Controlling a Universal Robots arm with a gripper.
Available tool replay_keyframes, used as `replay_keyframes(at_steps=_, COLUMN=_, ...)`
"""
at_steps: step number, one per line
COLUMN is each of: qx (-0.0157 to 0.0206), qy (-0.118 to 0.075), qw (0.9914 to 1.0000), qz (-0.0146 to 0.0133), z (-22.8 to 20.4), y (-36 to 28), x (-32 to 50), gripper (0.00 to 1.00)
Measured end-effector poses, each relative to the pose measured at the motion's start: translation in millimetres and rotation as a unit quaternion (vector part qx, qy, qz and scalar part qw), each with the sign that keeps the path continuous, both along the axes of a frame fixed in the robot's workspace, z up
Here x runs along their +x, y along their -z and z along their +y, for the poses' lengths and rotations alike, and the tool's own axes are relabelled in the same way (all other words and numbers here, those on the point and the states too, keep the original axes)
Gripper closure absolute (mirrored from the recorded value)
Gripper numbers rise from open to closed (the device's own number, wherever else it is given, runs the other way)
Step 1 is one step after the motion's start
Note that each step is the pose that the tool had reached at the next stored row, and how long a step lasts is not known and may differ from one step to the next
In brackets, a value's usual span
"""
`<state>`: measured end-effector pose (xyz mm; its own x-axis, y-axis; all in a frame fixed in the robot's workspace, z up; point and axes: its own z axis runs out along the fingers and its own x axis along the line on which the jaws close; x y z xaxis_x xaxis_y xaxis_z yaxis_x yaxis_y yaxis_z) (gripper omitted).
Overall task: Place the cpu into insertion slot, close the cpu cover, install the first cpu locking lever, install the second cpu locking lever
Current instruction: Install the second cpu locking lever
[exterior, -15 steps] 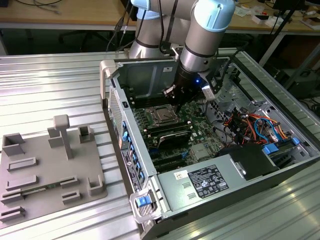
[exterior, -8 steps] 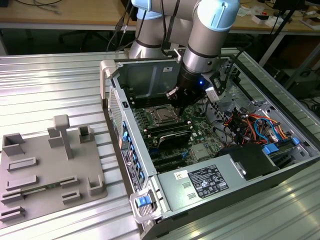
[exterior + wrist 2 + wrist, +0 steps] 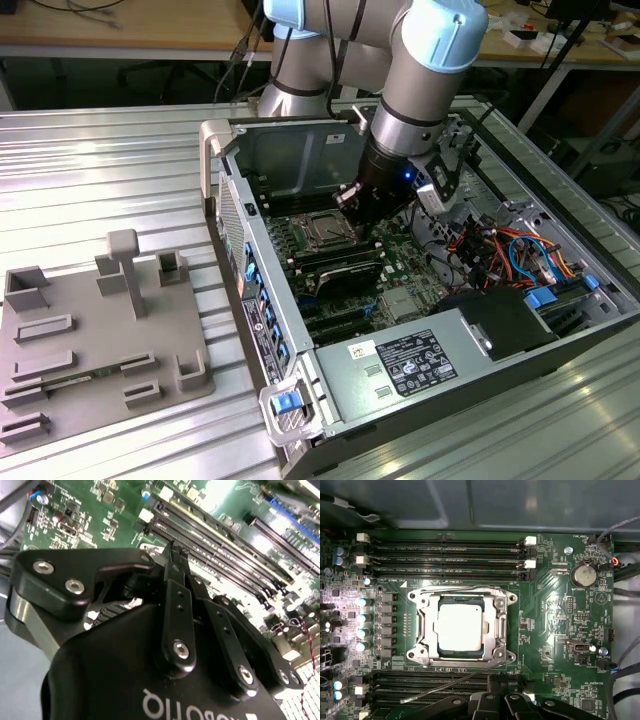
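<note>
CPU seated, cover down, one lever loose.

In the first wrist view the cpu [image 3: 459,628] lies flat in its socket, framed by the closed cpu cover [image 3: 461,596]; a thin locking lever [image 3: 451,683] slants free across the memory slots [image 3: 445,555] (judged not yet latched). The gripper [image 3: 176,551], fingers pinched together and holding nothing, hangs just above the motherboard [image 3: 555,630] beside the socket. The exterior view alone shows the open computer case [image 3: 420,365] and the arm [image 3: 425,70].

The exterior view looked down from afar at the open computer case [image 3: 420,300]. Both wrist views looked closely at its motherboard [image 3: 550,620].
</note>
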<state>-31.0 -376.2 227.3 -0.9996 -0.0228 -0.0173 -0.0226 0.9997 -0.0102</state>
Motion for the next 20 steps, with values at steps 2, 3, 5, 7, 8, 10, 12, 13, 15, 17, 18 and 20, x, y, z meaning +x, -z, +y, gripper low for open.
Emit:
replay_keyframes(at_steps=2, qx=0.0012, qy=0.0, qw=1.0, qz=0.0, z=0.0, y=0.0, x=-3.1, gripper=0.89)
replay_keyframes(at_steps=3, qx=0.0017, qy=0.0, qw=1.0, qz=0.0, z=0.0, y=0.0, x=-4.6, gripper=0.89)
replay_keyframes(at_steps=5, qx=0.0022, qy=0.0, qw=1.0, qz=0.0, z=0.0, y=0.1, x=-7.1, gripper=0.89)
replay_keyframes(at_steps=7, qx=0.0024, qy=0.0, qw=1.0, qz=0.0, z=0.0, y=0.0, x=-10.2, gripper=0.89)
replay_keyframes(at_steps=8, qx=0.0024, qy=0.0, qw=1.0, qz=0.0, z=0.0, y=0.0, x=-12.4, gripper=0.89)
replay_keyframes(at_steps=10, qx=0.0024, qy=0.0, qw=1.0, qz=0.0001, z=-0.1, y=0.0, x=-14.5, gripper=0.89)
replay_keyframes(at_steps=12, qx=0.0024, qy=0.0, qw=1.0, qz=0.0, z=-0.2, y=0.0, x=-18.7, gripper=0.89)
replay_keyframes(at_steps=13, qx=0.0024, qy=0.0, qw=1.0, qz=0.0, z=-0.2, y=0.0, x=-20.6, gripper=0.89)
replay_keyframes(at_steps=15, qx=0.0024, qy=0.0, qw=1.0, qz=0.0, z=-0.1, y=0.0, x=-25.8, gripper=0.89)
replay_keyframes(at_steps=17, qx=0.0025, qy=0.0, qw=1.0, qz=0.0, z=-0.1, y=0.5, x=-31.0, gripper=0.89)
replay_keyframes(at_steps=18, qx=0.0025, qy=0.0, qw=1.0, qz=0.0, z=-0.1, y=0.7, x=-31.9, gripper=0.89)
replay_keyframes(at_steps=20, qx=0.0024, qy=0.0, qw=1.0, qz=0.0001, z=-0.2, y=1.7, x=-34.5, gripper=0.89)
